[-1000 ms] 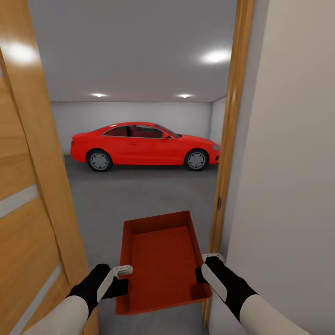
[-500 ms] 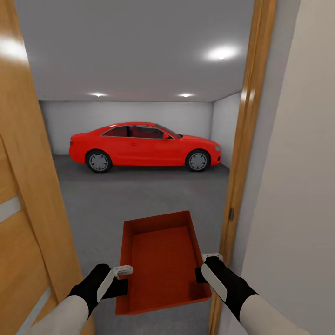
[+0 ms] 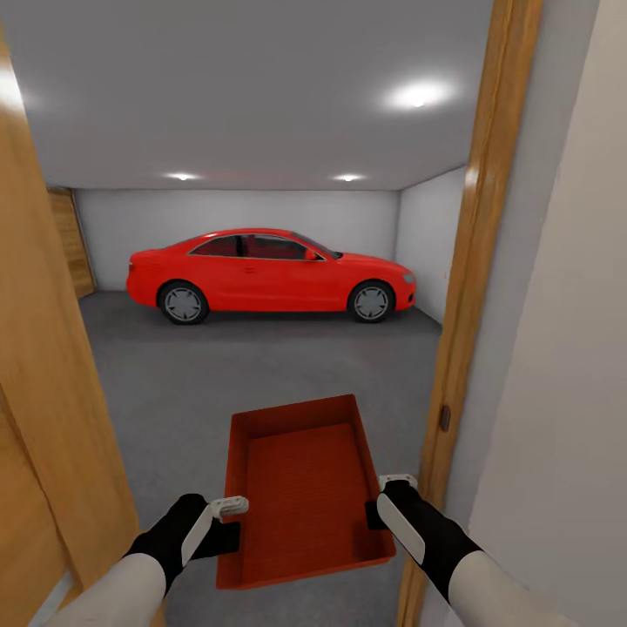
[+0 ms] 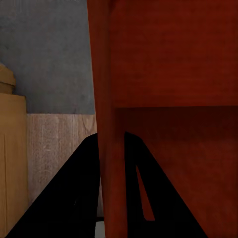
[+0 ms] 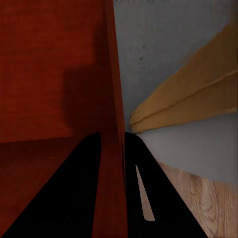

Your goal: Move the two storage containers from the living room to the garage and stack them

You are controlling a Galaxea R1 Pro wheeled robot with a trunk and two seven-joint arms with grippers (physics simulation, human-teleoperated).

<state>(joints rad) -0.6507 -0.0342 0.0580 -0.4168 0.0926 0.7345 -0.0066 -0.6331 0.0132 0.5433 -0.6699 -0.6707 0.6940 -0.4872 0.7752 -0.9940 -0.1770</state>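
From the head view, no brand, label or writing can be read anywhere. An orange-red storage container (image 3: pixel 300 488) is carried level in front of the robot, held in a wood-framed doorway. The left hand (image 3: pixel 228 507) is clamped on its left wall and the right hand (image 3: pixel 390 484) on its right wall. Beyond it lies the garage, with plain grey-white walls, a pale ceiling with round lights, and a dark grey concrete floor (image 3: pixel 261 366). A red car (image 3: pixel 270 274) stands side-on near the back wall, well apart from the container. A door of horizontal wooden planks (image 3: pixel 71 252) shows at the far left. A wooden door leaf (image 3: pixel 43 392) stands close on the left, and the door frame (image 3: pixel 475 287) with a beige wall (image 3: pixel 566 392) on the right.

In the left wrist view, the two black fingers (image 4: pixel 82 198) of the left hand pinch the thin red container wall between them, one on each face. Beneath are grey concrete and a strip of light wood planks (image 4: pixel 59 144).

In the right wrist view, the right hand's black fingers (image 5: pixel 74 198) likewise grip the opposite wall, with the ribbed red bottom to one side. Grey floor, the wood frame's foot and light plank flooring (image 5: pixel 213 198) lie below.
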